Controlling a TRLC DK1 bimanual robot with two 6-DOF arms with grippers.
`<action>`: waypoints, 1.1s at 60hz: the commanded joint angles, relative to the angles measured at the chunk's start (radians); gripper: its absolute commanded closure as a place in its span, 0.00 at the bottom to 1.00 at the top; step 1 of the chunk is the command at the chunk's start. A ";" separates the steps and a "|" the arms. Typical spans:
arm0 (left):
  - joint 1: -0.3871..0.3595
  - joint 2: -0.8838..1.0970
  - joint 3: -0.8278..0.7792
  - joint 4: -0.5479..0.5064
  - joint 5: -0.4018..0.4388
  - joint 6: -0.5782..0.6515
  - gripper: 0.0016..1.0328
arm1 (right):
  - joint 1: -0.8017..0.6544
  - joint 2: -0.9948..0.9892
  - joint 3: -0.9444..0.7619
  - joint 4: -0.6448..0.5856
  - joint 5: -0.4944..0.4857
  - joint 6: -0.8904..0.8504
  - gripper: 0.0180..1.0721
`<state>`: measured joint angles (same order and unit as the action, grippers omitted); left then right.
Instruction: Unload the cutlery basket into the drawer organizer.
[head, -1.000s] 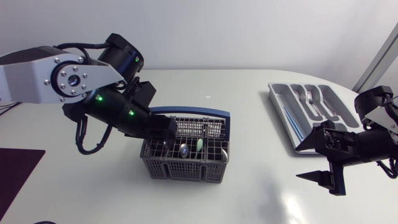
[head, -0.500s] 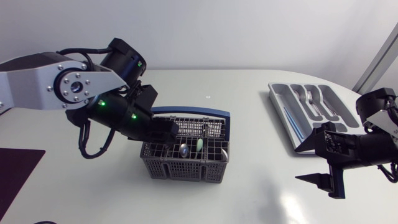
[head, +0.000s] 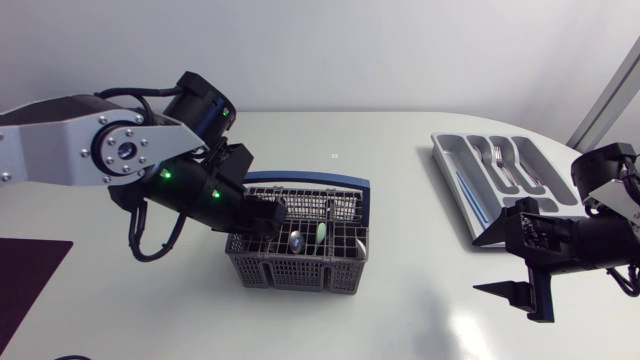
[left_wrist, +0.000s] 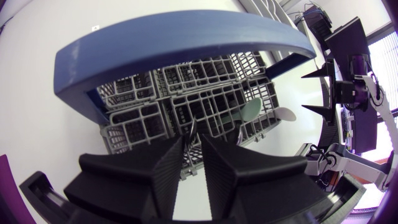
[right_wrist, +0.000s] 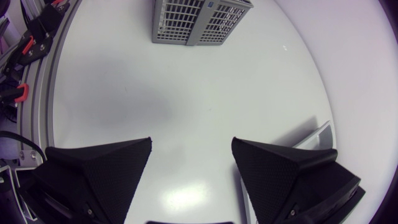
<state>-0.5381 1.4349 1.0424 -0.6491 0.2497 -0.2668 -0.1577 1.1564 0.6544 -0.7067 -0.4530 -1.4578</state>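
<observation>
1. Left gripper (left_wrist: 191, 142) is down in the cutlery basket (head: 295, 275), front-left cells. Fingers stand a narrow gap apart with a thin metal handle (left_wrist: 192, 129) between them, not visibly pinched.
2. Versus 1 s ago: the left arm's upper link has swung closer to the basket, with its gripper in about the same spot.
3. Right gripper (head: 515, 300) spread wide, holding nothing, over bare table (head: 400, 300) beside the drawer organizer (head: 455, 170); it has drifted slightly toward the near edge.
4. Basket and organizer unmoved. At least three spoons (head: 297, 241) in the basket, forks (head: 497, 160) in the organizer.
</observation>
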 joint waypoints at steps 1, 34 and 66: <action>0.004 0.002 -0.021 0.011 -0.003 -0.018 0.81 | 0.009 -0.009 -0.022 -0.002 -0.010 0.022 0.12; -0.008 -0.002 -0.041 0.043 0.002 -0.064 0.96 | 0.015 -0.011 -0.032 0.000 -0.009 0.022 0.12; -0.022 -0.004 -0.042 0.068 0.017 -0.088 0.96 | 0.015 -0.006 -0.048 0.009 -0.010 0.017 0.12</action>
<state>-0.5529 1.4349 1.0252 -0.5926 0.2546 -0.3386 -0.1493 1.1557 0.6334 -0.7029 -0.4530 -1.4570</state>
